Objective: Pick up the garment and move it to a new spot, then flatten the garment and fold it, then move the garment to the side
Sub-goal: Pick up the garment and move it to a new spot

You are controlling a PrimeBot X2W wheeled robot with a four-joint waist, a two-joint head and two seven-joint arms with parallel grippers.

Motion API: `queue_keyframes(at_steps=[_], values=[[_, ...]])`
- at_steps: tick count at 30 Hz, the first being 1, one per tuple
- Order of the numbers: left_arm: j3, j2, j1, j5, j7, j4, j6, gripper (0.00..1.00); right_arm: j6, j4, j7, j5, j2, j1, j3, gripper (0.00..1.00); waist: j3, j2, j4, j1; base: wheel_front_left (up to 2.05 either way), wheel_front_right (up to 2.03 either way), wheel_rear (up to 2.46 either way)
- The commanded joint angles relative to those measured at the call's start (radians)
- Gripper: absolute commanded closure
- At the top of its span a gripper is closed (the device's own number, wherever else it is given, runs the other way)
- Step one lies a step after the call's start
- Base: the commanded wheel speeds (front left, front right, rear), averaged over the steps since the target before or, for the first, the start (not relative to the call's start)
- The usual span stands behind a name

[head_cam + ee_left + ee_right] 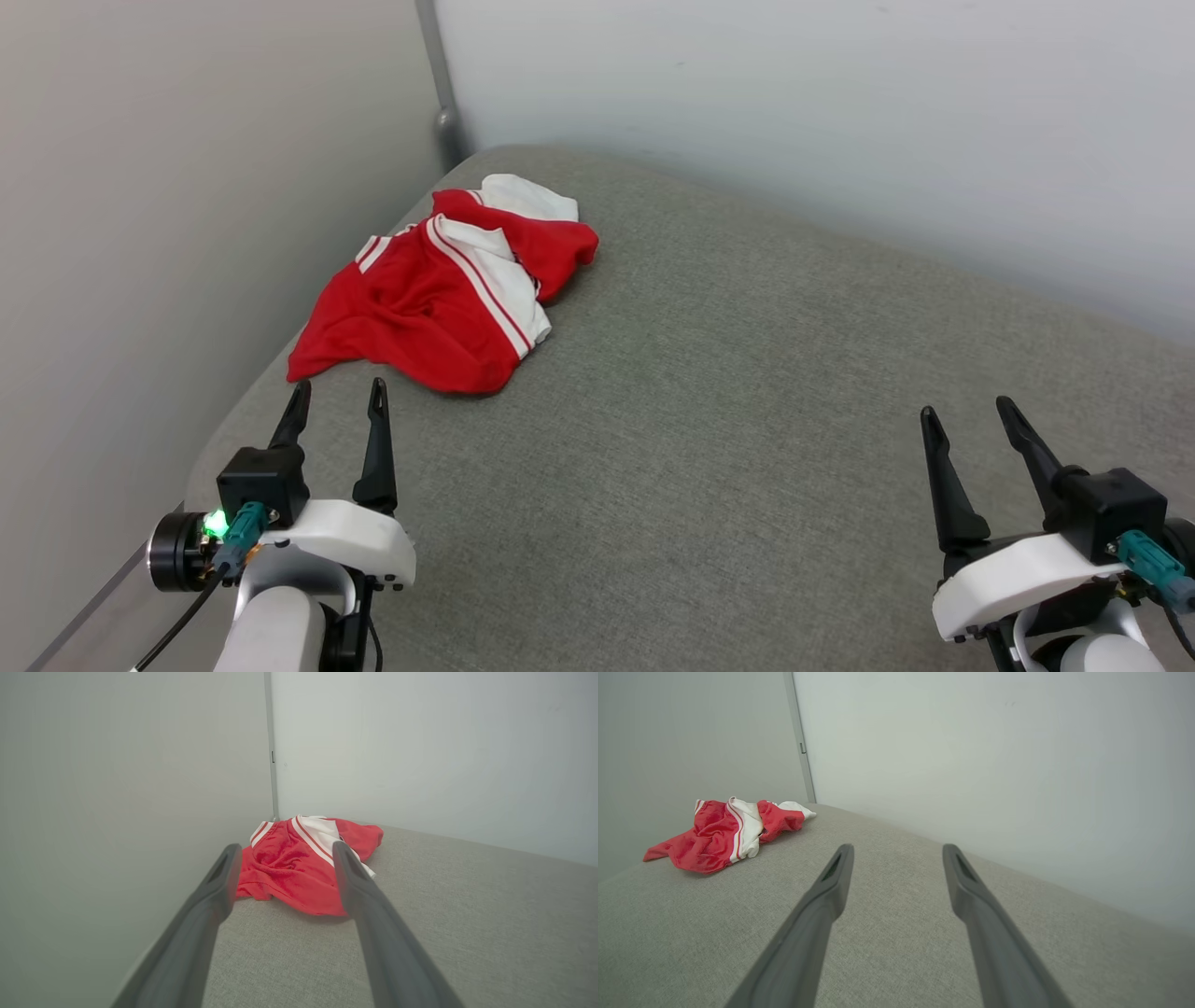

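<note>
Fingers of the left gripper (339, 387) stand spread wide and hold nothing. Their tips point at the garment (420, 308) and stop just short of its near red hem. In the left wrist view the cloth shows between and beyond the two tips, apart from both. The right gripper (964, 409) is likewise spread and empty, well apart from the garment and off to its right. The garment lies crumpled in a loose heap: red body cloth toward the grippers, a white sleeve with red stripes folded over its middle, and another white patch at its far end. Under the garment is a grey fabric-covered surface (747, 420). Just left of the garment rises a pale wall (140, 187), and beyond it a second wall (840, 112). A thin grey post (439, 84) stands in the corner just past the garment's far end.
</note>
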Motion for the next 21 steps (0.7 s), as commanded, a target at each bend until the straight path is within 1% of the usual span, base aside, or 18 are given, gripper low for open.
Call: queue_keyframes(at_steps=[1, 7, 13, 15, 18, 21], values=[[-0.002, -0.001, -0.006, -0.003, -0.002, -0.005, 0.006, 0.00, 0.000, -0.006, 0.003, 0.005, 0.000, -0.013, 0.001, 0.00, 0.005, 0.0000, 0.013, 0.0000, 0.00, 0.00, 0.00], [-0.007, 0.002, -0.021, -0.006, -0.002, -0.009, 0.011, 0.00, 0.000, -0.006, 0.007, 0.002, 0.000, -0.020, 0.007, 0.00, 0.011, 0.0000, 0.015, 0.0000, 0.00, 0.00, 0.00], [-0.011, 0.006, -0.057, -0.019, 0.009, -0.005, -0.006, 0.00, 0.000, -0.008, 0.011, 0.003, 0.000, -0.033, 0.008, 0.00, 0.024, 0.0000, -0.004, 0.0000, 0.00, 0.00, 0.00], [-0.015, 0.001, -0.094, -0.031, 0.032, -0.008, -0.020, 0.00, 0.000, -0.011, 0.013, -0.002, 0.000, -0.037, 0.006, 0.00, 0.035, 0.0000, -0.014, 0.0000, 0.00, 0.00, 0.00], [-0.011, 0.009, -0.182, -0.052, 0.082, -0.010, -0.036, 0.00, 0.000, -0.021, 0.025, -0.016, 0.000, -0.053, 0.010, 0.00, 0.066, 0.0000, -0.044, 0.0000, 0.00, 0.00, 0.00], [0.001, 0.033, -0.300, -0.067, 0.142, -0.005, -0.050, 0.00, 0.000, -0.038, 0.035, -0.030, 0.000, -0.080, 0.013, 0.00, 0.118, 0.0000, -0.088, 0.0000, 0.00, 0.00, 0.00]])
